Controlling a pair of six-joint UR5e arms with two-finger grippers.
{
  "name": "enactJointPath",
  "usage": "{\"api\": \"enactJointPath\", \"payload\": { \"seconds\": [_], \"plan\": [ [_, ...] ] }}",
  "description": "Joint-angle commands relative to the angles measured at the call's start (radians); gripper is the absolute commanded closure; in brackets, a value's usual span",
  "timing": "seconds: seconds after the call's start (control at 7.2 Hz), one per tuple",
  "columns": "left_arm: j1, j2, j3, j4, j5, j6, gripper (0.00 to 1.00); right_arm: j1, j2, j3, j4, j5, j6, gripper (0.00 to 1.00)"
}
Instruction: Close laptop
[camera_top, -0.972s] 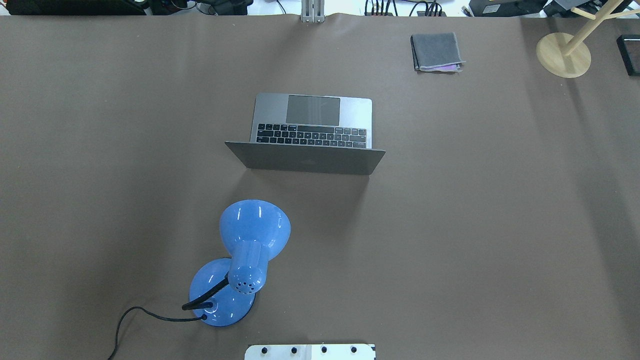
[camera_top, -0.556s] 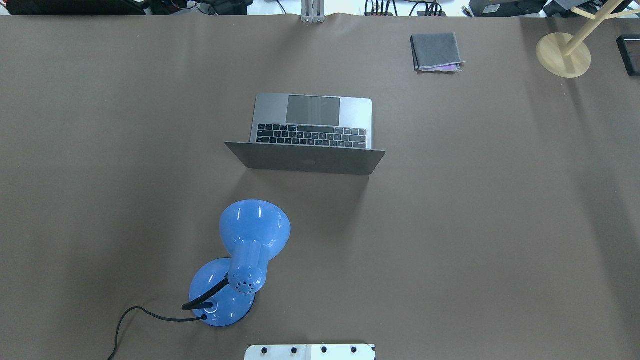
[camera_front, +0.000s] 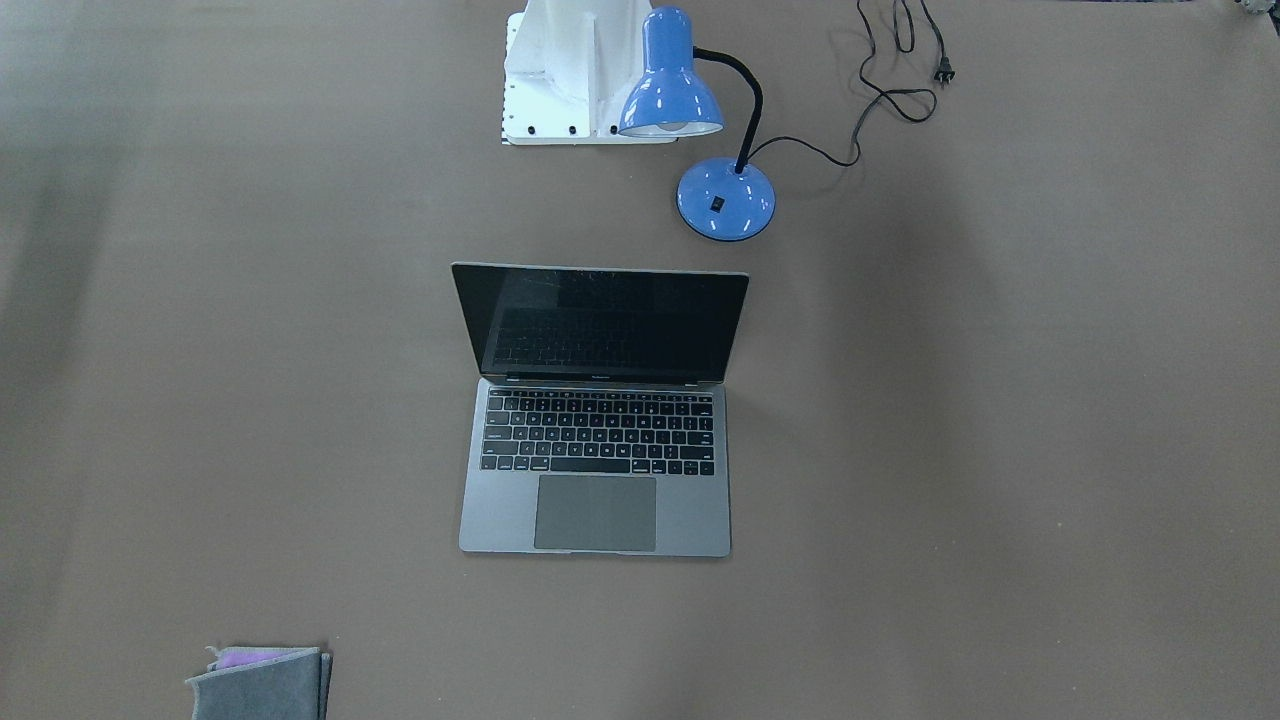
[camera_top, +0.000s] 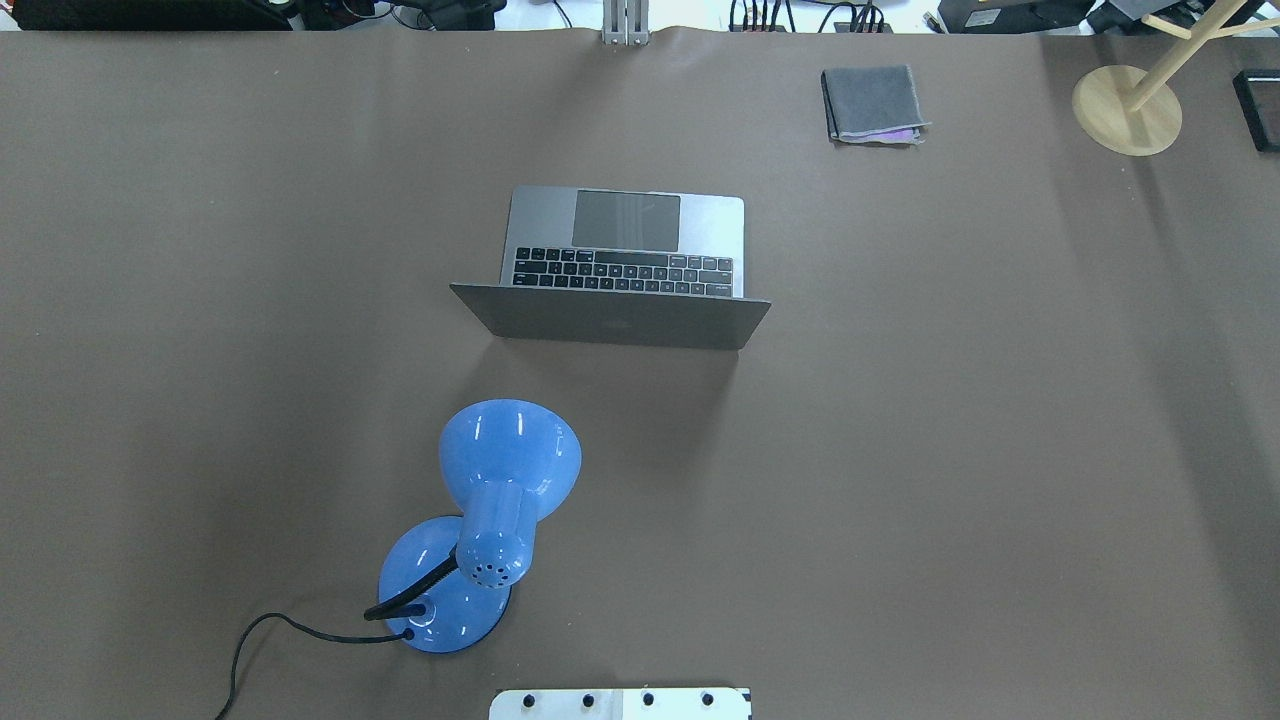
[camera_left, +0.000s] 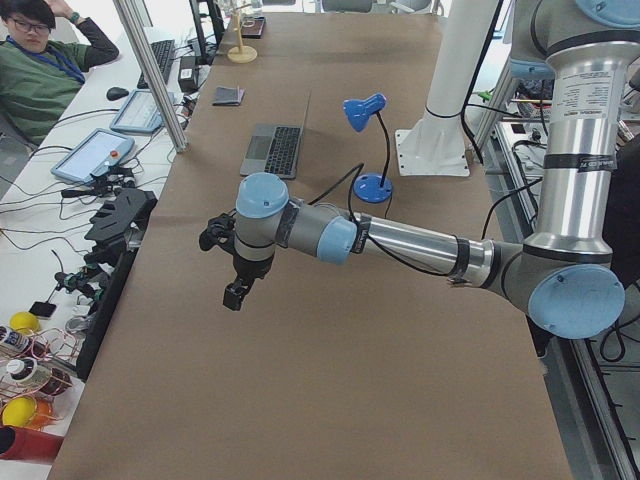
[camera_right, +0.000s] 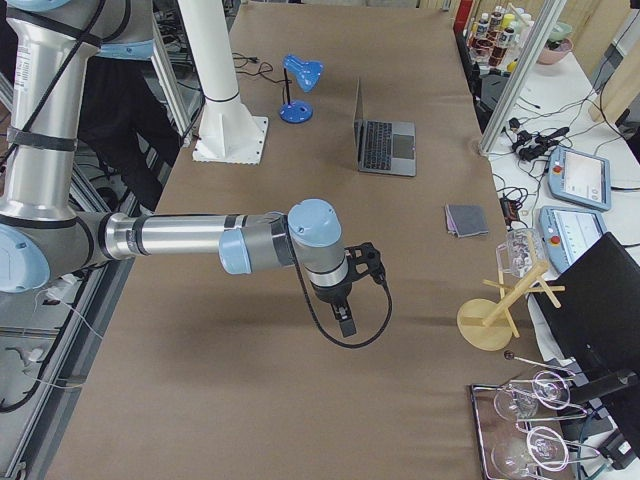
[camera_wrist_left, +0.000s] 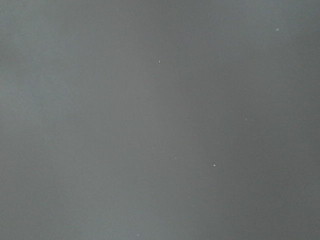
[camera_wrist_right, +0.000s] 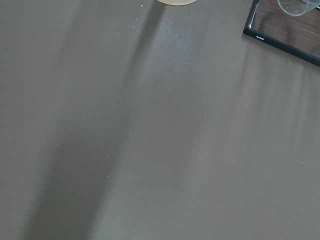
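Approach stage of lid closing. Laptop (camera_top: 620, 268) sits open near the middle of the table (camera_top: 1000, 450), keyboard and trackpad on the side away from the robot. Its lid (camera_top: 610, 317) stands up and leans slightly back toward the robot, so the overhead view shows the lid's grey back. Left gripper (camera_left: 236, 295) hangs fingers-down over bare table toward the robot's left end, and right gripper (camera_right: 345, 322) does likewise toward the right end. Both are well apart from the laptop and hold nothing. Each appears only in a side view, so whether the fingers are apart or together cannot be told; both wrist views show only table surface.

Blue lamp (camera_top: 510, 455) stands between the robot base and the lid, offset to the robot's left, with its shade near the lid's back.

Suggested technique: the right arm likely has the freer path, since the lamp partly blocks the left. Bring the gripper in above and behind the lid's top edge, near its midpoint, so that the hinge is not twisted. Press away from the robot along an arc that turns downward. A purely horizontal push may slide the laptop across the smooth table. Slow over the last part so that the lid meets the keyboard gently. Folded cloth (camera_top: 872, 103), far right, plays no part.
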Motion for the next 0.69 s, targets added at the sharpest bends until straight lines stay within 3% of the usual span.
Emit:
{"api": "enactJointPath", "payload": {
  "seconds": [0.0, 0.42, 0.56],
  "plan": [
    [0.0, 0.002, 0.018, -0.09, -0.033, 0.001, 0.0, -0.008, 0.0, -0.004, 0.006, 0.031, 0.003, 0.0],
    [0.026, -0.009, 0.025, -0.118, -0.186, -0.005, 0.0, -0.035, 0.006, -0.004, 0.009, 0.232, 0.129, 0.0],
    [0.075, -0.036, 0.022, -0.123, -0.192, -0.085, 0.01, -0.064, 0.017, -0.004, 0.01, 0.28, 0.166, 0.01]
  ]
}}
